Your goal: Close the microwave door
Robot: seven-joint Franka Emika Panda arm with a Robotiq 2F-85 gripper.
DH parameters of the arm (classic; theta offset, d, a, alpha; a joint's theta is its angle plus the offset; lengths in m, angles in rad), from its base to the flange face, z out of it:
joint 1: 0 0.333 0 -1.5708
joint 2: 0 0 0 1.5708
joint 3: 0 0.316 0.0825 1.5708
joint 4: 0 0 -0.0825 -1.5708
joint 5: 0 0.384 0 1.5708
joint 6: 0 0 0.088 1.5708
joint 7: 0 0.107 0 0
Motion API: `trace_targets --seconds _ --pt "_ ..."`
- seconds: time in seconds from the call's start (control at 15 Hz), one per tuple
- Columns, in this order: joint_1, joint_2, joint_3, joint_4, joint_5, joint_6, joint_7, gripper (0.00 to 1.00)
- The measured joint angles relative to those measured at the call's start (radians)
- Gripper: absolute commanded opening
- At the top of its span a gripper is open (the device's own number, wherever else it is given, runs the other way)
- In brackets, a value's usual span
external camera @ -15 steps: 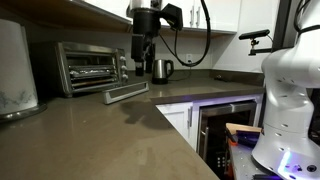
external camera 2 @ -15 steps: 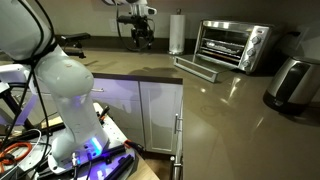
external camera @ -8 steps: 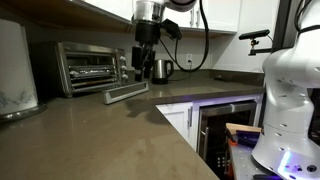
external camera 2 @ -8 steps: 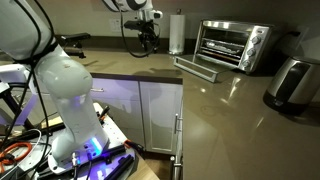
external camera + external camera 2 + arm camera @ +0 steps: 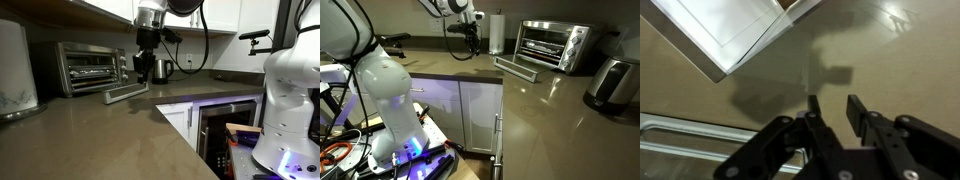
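- Over the last second my end effector (image 5: pixel 143 73) has dropped a little and drifted toward the microwave (image 5: pixel 90 66). In an exterior view (image 5: pixel 470 44) it now hangs nearer the appliance than it did.
- The door (image 5: pixel 127 92) has not moved. It lies folded down, roughly flat just above the table (image 5: pixel 120 140), with the handle edge away from the oven cavity.
- I judge this to be the approach only. Nothing has been pushed or lifted yet, and I am above and beside the door rather than under its free edge.
- My fingers stand apart with nothing between them, as the wrist view shows (image 5: pixel 833 112).
- The pale bars low on the left of the wrist view (image 5: pixel 700 135) are probably the door's rim or handle, but they are cut off and I cannot be sure.
- The bright angular shape at the top left of that view is the white cabinet below the counter's edge.
- From the exterior cameras, the gap between me and the door is hard to read, and the kettle (image 5: pixel 161 70) sits just behind my end effector.
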Motion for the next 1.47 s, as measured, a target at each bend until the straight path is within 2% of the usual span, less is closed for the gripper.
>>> trace_targets --seconds 0.07,0.47,0.53,0.67,0.87,1.13,1.47 --pt "-0.005 0.001 0.003 0.0 -0.012 0.0 0.011 0.25" --pt "-0.007 0.003 0.005 0.0 -0.014 0.0 0.016 0.24" --pt "-0.007 0.003 0.005 0.0 -0.014 0.0 0.016 0.06" --pt "-0.006 0.003 0.005 0.0 -0.014 0.0 0.016 0.0" --pt "-0.007 0.008 0.005 0.0 -0.018 0.0 0.018 0.0" --pt "-0.027 0.033 0.013 0.0 -0.113 0.019 0.078 0.0" --pt "-0.087 0.09 0.033 0.0 -0.33 0.119 0.242 0.0"
